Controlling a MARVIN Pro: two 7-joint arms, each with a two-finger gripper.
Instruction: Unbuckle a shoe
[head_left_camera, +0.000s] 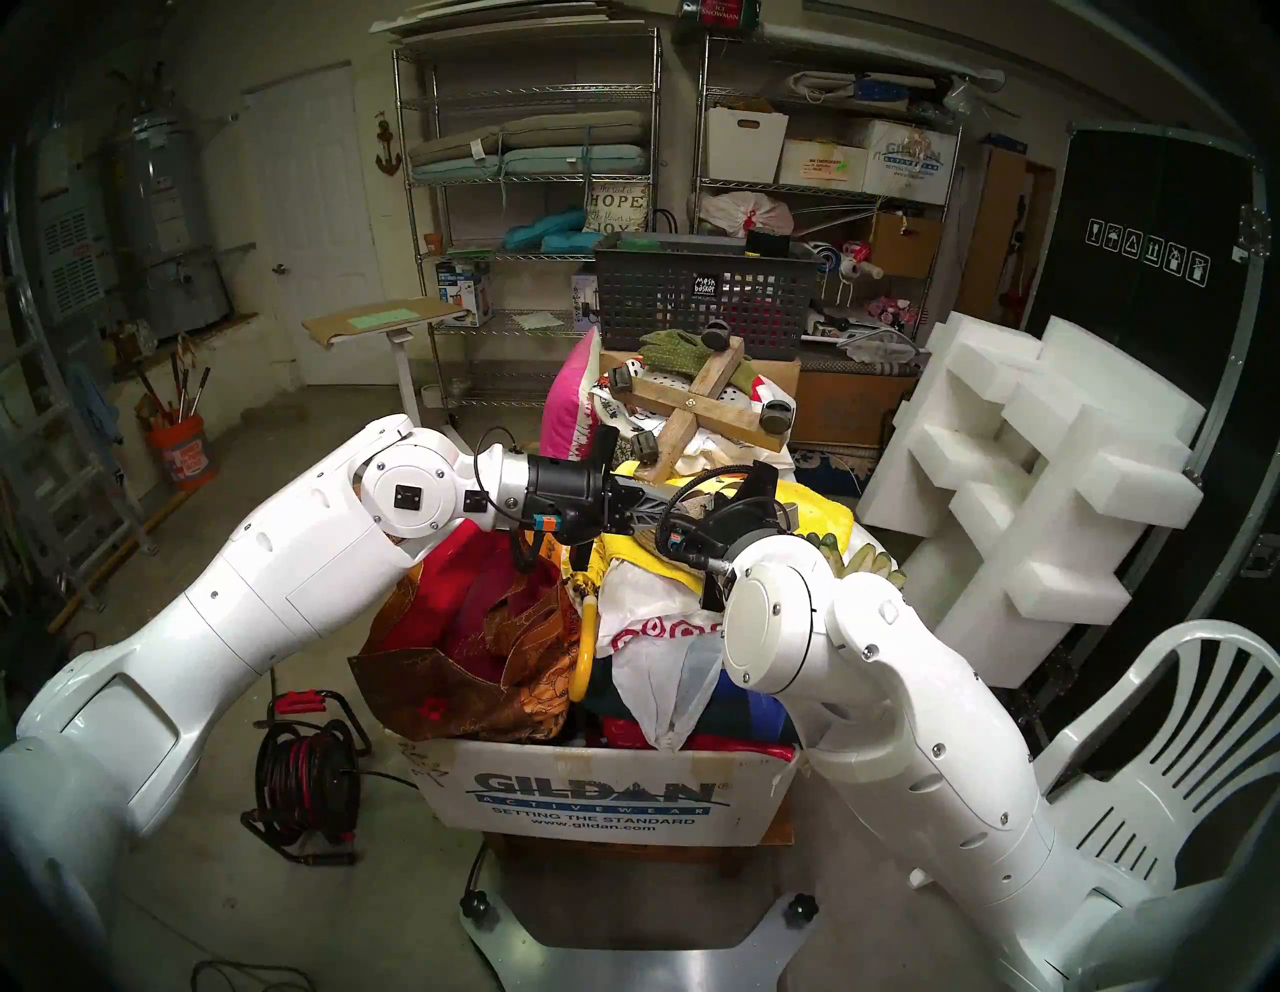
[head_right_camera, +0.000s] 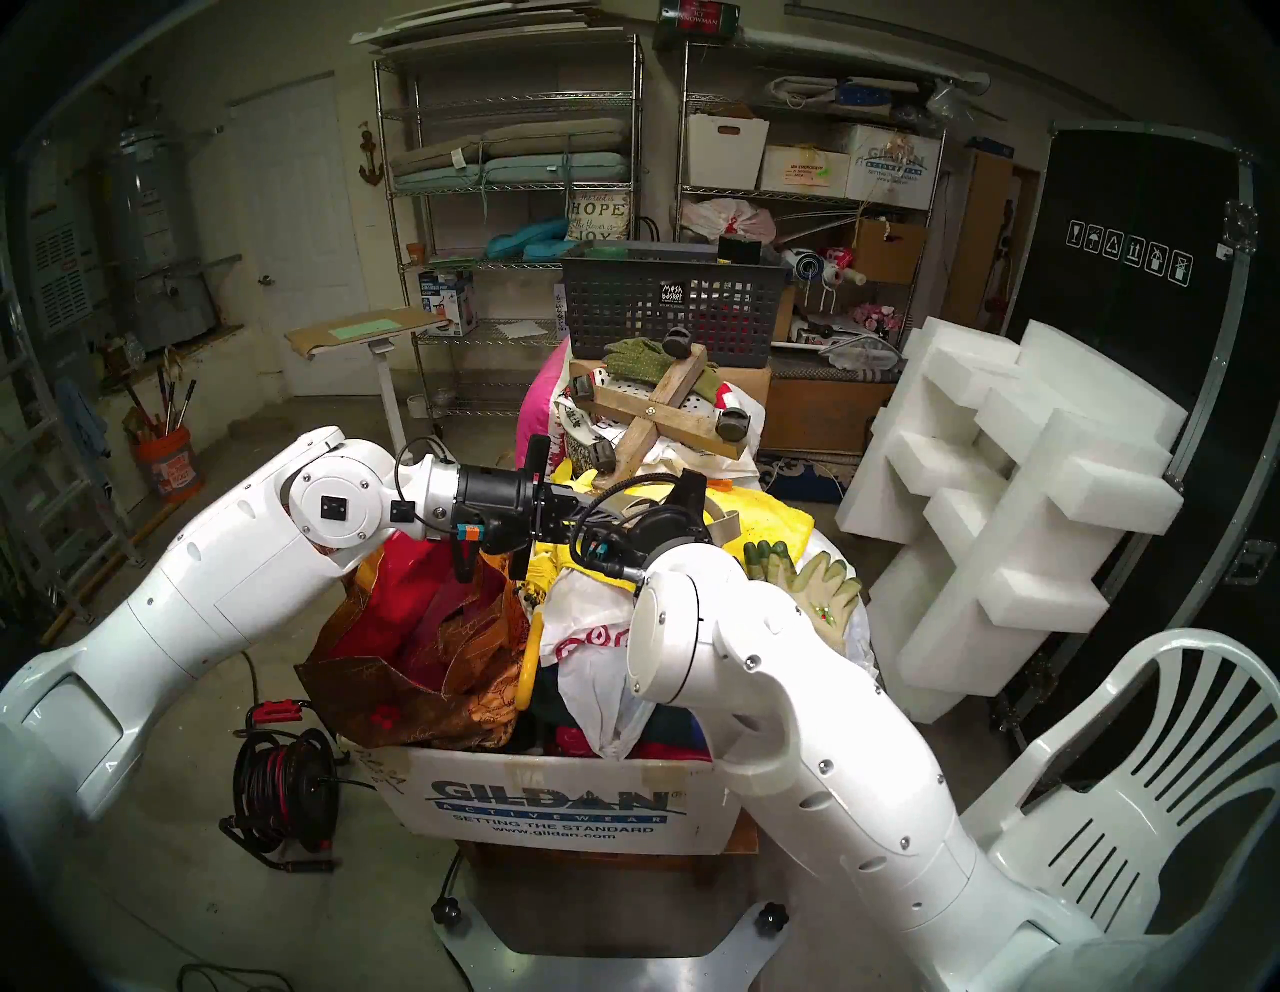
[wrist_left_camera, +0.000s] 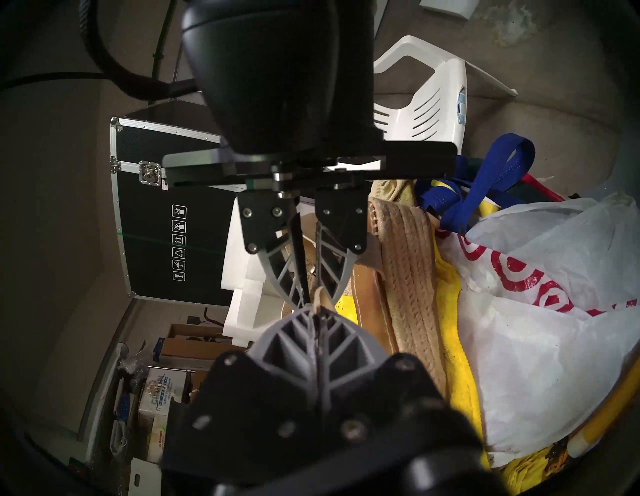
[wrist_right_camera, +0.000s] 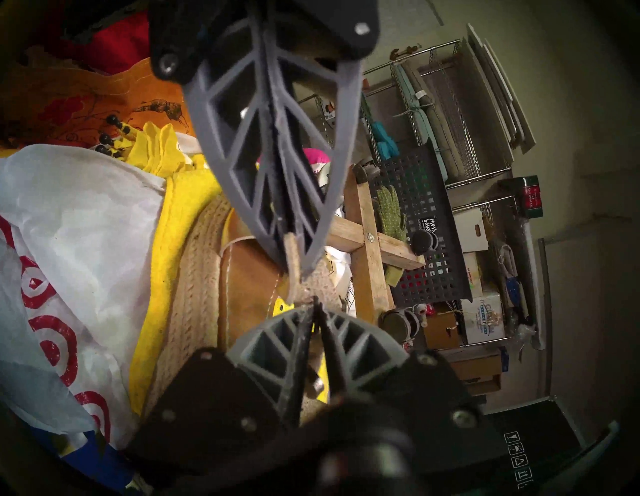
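The shoe lies on its side on the heap, showing its braided jute sole (wrist_left_camera: 408, 277) (wrist_right_camera: 194, 277) and tan footbed (wrist_right_camera: 249, 273). My left gripper (wrist_left_camera: 317, 311) is shut on the thin ankle strap (wrist_left_camera: 320, 298), whose end pokes out past its tips. In the right wrist view the left gripper (wrist_right_camera: 294, 266) reaches down from the top. My right gripper (wrist_right_camera: 314, 303) faces it tip to tip. Its fingers are pressed together at the tips with the strap and a small metal buckle (wrist_right_camera: 317, 384) between them. In the head view both grippers meet above the box, the left gripper (head_left_camera: 682, 502) coming in from the left.
The shoe rests on yellow cloth (wrist_left_camera: 453, 346) beside a white bag with red rings (wrist_left_camera: 536, 277), all heaped in a Gildan cardboard box (head_left_camera: 589, 803). A wooden cross with casters (head_left_camera: 699, 402) lies behind, tan gloves (head_right_camera: 817, 582) to the right. White chair (head_left_camera: 1143, 762) and foam blocks (head_left_camera: 1039, 471) stand right.
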